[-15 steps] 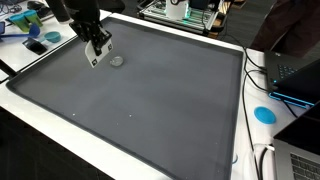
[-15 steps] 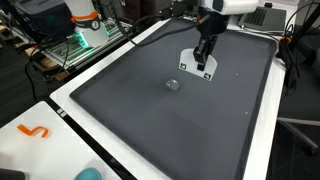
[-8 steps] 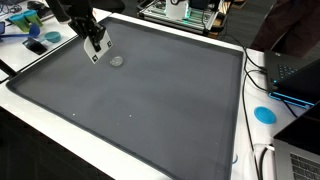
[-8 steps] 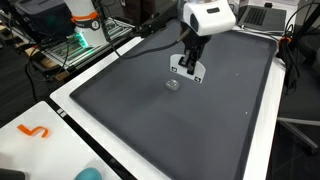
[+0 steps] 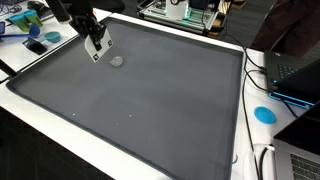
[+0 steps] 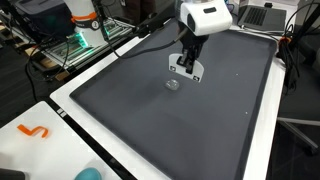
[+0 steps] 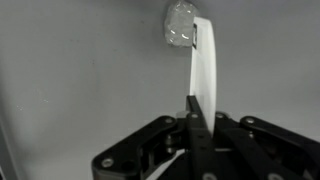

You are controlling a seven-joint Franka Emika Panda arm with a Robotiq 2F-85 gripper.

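My gripper (image 5: pixel 95 42) hangs low over the dark grey mat (image 5: pixel 150 100), shut on a thin white card (image 5: pixel 97 52). The card (image 6: pixel 186 68) sticks down past the fingers. A small translucent round object (image 5: pixel 117 60) lies on the mat just beside the card. It also shows as a pale spot (image 6: pixel 173 84) close to the gripper (image 6: pixel 187 60). In the wrist view the card (image 7: pixel 203 70) runs edge-on from the gripper (image 7: pixel 192 110) up to the translucent object (image 7: pixel 181 25), its far end next to it; whether they touch I cannot tell.
The mat covers a white table (image 6: pixel 60 125). A blue disc (image 5: pixel 264 114) and a laptop (image 5: pixel 295 75) with cables sit past one side. Blue items (image 5: pixel 35 45) lie near a corner, an orange squiggle (image 6: pixel 35 131) marks the table, and lit equipment (image 6: pixel 85 30) stands behind.
The gripper, still holding the card, has shifted across the mat toward the small translucent object over the last second. It has barely moved in the last half second.
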